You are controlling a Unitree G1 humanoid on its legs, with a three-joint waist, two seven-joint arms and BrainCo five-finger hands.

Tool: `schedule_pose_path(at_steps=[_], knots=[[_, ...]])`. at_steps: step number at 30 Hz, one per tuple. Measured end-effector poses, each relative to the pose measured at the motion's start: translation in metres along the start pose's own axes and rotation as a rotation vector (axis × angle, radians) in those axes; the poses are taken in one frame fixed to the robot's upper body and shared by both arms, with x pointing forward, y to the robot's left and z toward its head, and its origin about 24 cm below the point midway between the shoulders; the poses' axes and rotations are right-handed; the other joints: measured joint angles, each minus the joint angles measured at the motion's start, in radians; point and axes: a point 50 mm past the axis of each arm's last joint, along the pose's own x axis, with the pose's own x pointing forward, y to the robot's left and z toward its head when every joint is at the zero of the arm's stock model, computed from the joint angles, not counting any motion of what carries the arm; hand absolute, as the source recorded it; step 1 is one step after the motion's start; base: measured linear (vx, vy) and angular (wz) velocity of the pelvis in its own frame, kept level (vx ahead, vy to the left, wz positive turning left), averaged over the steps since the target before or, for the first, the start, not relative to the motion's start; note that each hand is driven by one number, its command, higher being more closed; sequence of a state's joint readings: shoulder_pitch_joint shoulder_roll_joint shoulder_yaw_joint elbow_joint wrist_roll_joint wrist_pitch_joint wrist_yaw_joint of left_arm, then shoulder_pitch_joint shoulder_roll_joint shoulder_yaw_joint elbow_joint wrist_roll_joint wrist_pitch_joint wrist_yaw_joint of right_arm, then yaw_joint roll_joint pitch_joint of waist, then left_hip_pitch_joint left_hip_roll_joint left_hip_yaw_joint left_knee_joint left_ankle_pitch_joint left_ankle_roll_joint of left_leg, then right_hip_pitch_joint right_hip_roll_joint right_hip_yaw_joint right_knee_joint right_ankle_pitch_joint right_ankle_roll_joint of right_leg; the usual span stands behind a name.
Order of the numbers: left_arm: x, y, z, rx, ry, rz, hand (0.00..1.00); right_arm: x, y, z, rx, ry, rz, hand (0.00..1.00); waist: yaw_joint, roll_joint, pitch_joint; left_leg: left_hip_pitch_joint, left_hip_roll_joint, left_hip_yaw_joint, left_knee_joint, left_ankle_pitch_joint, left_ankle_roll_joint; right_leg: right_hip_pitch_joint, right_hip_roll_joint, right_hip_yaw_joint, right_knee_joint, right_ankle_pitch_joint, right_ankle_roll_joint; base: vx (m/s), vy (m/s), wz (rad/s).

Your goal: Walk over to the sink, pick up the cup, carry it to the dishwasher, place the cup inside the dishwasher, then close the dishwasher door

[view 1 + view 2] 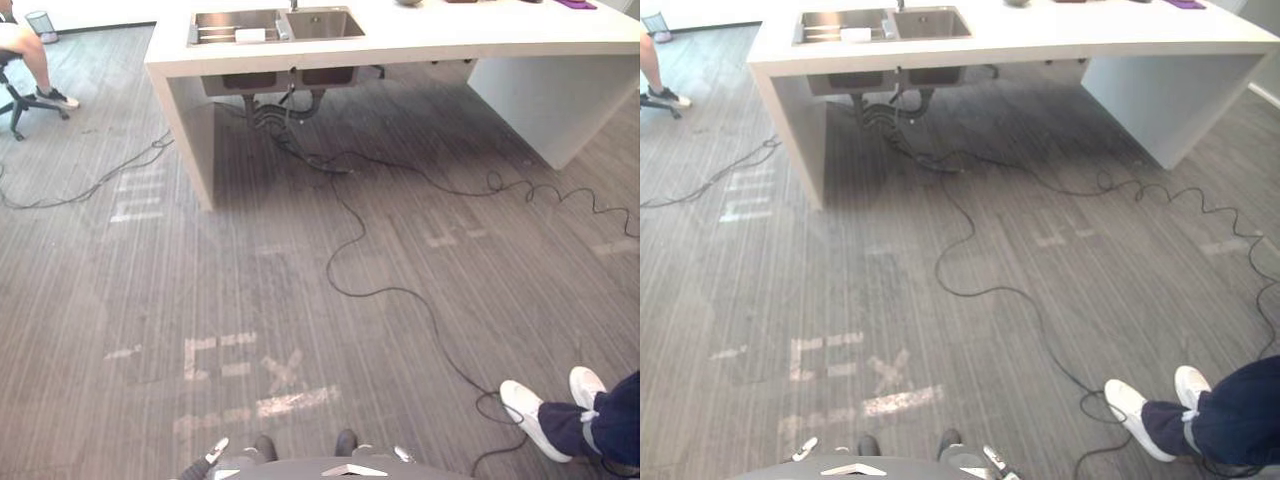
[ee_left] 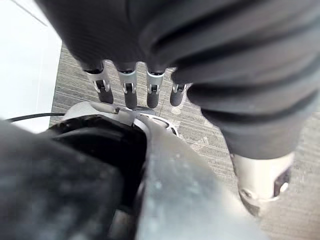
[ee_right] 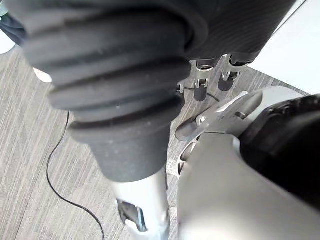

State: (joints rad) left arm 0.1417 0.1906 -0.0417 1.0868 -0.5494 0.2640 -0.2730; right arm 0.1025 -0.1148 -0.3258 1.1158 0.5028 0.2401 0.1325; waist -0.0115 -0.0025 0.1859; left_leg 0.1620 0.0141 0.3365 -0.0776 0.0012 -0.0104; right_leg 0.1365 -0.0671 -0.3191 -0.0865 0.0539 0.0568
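The long white surface [image 1: 450, 40] carries the sink [image 1: 325, 25] near one end. A wide stretch of grey floor [image 1: 200, 270] lies between the sink and the robot. The worst hazard, to my eye, is the black cable [image 1: 328, 262] that spills out from under the sink and snakes across that floor. A foot landing on a loop could snag or slide, and a two-legged machine tips easily.

A standing person's white shoes [image 1: 535, 410] are well away from the sink, close on the robot's right. A sideways step that way could clip them. A seated person [image 1: 25, 50] is off to the sink's left.

In the sink's left basin lies a small white thing [image 1: 250, 35], too small to tell whether it is the cup. A misjudged line on the approach to the sink seems possible.

Both hands hang well short of the sink. The left hand [image 2: 129, 95] and the right hand [image 3: 200, 90] each have fingers straight and loose, pointing at the floor and holding nothing.
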Motion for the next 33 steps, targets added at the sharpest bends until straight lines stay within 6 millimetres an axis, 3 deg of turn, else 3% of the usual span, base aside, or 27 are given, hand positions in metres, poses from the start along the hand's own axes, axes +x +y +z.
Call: schedule_pose_path(at_steps=[9, 33], knots=[[0.0, 0.001, 0.003, 0.164, 0.01, 0.043, 0.0, 0.001, 0.003, -0.002, 0.075, -0.014, 0.01, 0.0, -0.005, -0.003, 0.004, 0.024, 0.0, 0.008, -0.006, -0.003, -0.005, 0.018, 0.0, 0.003, 0.0, 0.0, 0.0, -0.03, -0.002, -0.02], [0.0, 0.009, -0.002, 0.085, 0.048, 0.15, 0.0, 0.0, 0.002, -0.011, 0.178, -0.003, 0.067, 0.0, -0.014, -0.016, 0.016, 0.018, -0.001, 0.016, -0.006, 0.0, 0.002, 0.008, 0.001, 0.008, -0.001, 0.001, -0.004, -0.01, 0.0, -0.01]])
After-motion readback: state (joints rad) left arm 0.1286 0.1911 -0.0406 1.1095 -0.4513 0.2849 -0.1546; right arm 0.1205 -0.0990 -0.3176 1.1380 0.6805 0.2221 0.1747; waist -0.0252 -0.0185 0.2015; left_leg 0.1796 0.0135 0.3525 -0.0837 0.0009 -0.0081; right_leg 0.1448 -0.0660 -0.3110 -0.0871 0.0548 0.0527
